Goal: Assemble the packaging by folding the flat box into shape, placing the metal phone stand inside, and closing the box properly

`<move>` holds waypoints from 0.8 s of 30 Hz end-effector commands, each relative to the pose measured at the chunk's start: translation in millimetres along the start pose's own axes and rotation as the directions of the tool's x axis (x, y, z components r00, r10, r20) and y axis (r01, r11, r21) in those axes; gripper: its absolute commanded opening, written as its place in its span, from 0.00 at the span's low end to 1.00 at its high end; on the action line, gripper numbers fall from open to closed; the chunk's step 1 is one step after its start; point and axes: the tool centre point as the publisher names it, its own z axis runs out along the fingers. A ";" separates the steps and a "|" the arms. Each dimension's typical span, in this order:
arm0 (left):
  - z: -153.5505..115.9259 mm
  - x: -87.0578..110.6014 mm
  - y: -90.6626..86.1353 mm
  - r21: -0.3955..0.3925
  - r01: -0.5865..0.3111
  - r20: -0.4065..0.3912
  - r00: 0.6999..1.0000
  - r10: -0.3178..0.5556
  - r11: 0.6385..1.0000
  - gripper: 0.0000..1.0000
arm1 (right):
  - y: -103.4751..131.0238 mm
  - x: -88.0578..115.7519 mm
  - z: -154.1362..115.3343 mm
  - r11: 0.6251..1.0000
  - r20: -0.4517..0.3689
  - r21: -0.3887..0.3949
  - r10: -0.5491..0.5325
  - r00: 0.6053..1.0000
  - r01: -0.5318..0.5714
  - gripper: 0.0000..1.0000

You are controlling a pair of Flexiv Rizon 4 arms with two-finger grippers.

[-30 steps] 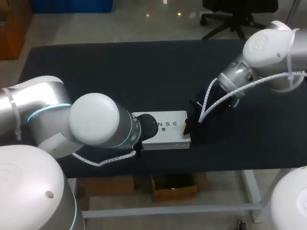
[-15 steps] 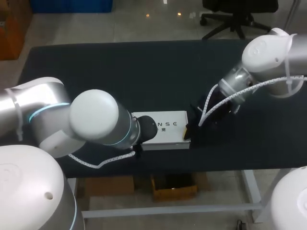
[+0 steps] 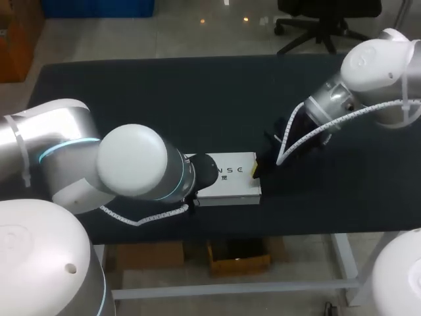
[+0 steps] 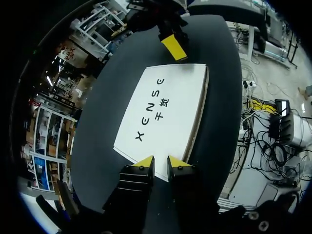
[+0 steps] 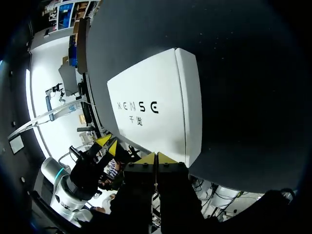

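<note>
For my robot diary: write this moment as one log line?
white box: on table | left gripper: at one end | right gripper: shut, opposite end

Wht-silver arms (image 3: 131,161), yel.-tipped jaws

Soft light falls from overhead: in the head view the left arm (image 3: 131,161) carries a broad pale sheen on its rounded shell. The dark table (image 3: 164,99) soaks up light and shows hardly any shadow. Ahead of the right gripper (image 5: 156,157) the white box (image 5: 151,109) glares bright. Ahead of the left gripper (image 4: 158,163) its straight edges bow outward.
</note>
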 end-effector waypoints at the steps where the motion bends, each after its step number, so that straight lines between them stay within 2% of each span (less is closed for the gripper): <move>1: -23.5 -0.8 -7.6 -0.036 0.021 0.013 1.000 -0.020 0.999 1.00 | -12.4 8.4 -27.7 0.994 0.003 -0.099 -0.036 0.999 0.036 0.35; 2: -26.5 -1.0 -9.0 -0.041 0.032 0.008 0.999 -0.032 0.999 1.00 | -11.8 9.8 -34.3 0.991 -0.004 -0.120 -0.054 0.999 0.054 0.47; 4: -32.7 -0.4 -11.5 -0.059 0.047 0.010 0.999 -0.047 0.997 1.00 | -11.4 13.0 -48.2 0.979 0.001 -0.179 -0.095 0.996 0.093 0.99; 8: -44.5 0.9 -16.8 -0.101 0.079 -0.011 0.997 -0.081 0.992 1.00 | -9.0 16.7 -74.0 0.948 0.013 -0.266 -0.177 0.984 0.174 1.00; 15: -69.1 10.1 -20.1 -0.165 0.153 -0.011 0.988 -0.157 0.974 1.00 | 1.7 17.6 -123.0 0.834 0.060 -0.435 -0.350 0.935 0.340 1.00; 16: -70.7 11.1 -20.2 -0.171 0.164 -0.014 0.986 -0.169 0.971 1.00 | 2.8 17.5 -126.3 0.823 0.057 -0.443 -0.369 0.928 0.355 1.00; 19: -76.0 17.9 -21.2 -0.193 0.201 -0.031 0.977 -0.211 0.960 1.00 | 8.1 18.0 -139.7 0.758 0.086 -0.478 -0.463 0.882 0.444 1.00; 24: -75.2 33.8 -25.6 -0.236 0.234 -0.066 0.964 -0.256 0.943 1.00 | 19.2 18.4 -152.2 0.687 0.127 -0.489 -0.553 0.823 0.537 1.00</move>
